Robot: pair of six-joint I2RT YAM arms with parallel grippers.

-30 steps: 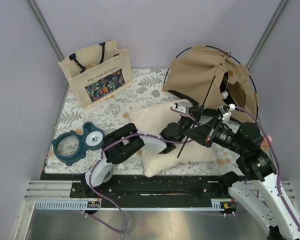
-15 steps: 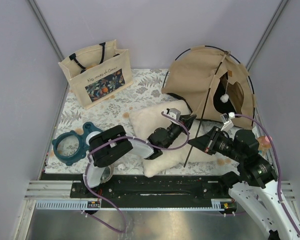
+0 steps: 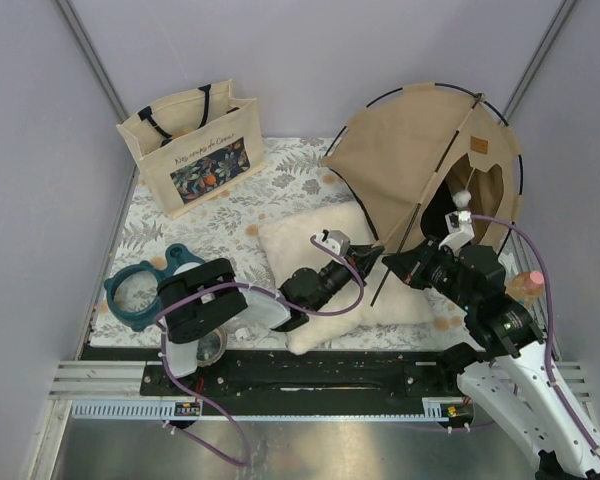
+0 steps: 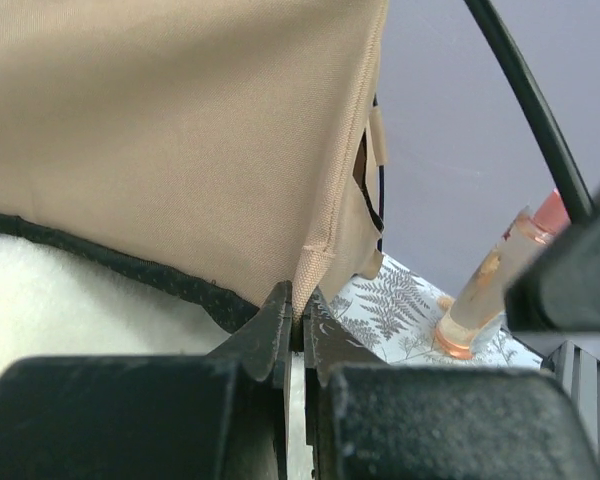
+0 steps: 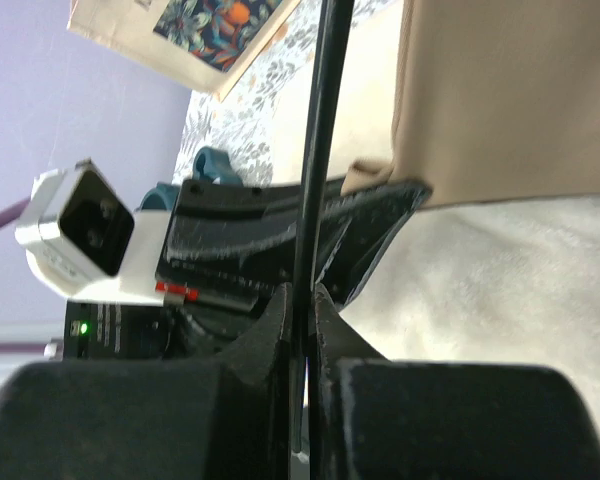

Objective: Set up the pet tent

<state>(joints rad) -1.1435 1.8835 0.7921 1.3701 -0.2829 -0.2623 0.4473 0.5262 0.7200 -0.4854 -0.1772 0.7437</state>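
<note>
The tan pet tent [image 3: 410, 150] stands at the back right, raised, with black poles, a brown label patch [image 3: 478, 146] and a white pompom [image 3: 464, 197]. My left gripper [image 3: 372, 253] lies over the pillow and is shut on the tent's lower fabric corner [image 4: 315, 265]. My right gripper [image 3: 392, 262] is shut on a thin black pole [image 5: 316, 150], which slants from the pillow up to the tent [image 3: 420, 208]. The two grippers are close together at the tent's front edge.
A fluffy cream pillow [image 3: 290, 240] lies under both arms. A beige tote bag [image 3: 195, 145] stands at the back left. A teal double pet bowl [image 3: 150, 288] sits at the front left. A peach bottle [image 3: 525, 288] stands at the right edge.
The tent has risen and spread wider toward the back right. My left gripper drew back toward the front with the fabric corner. My right gripper moved right with the pole, now leaning further right.
</note>
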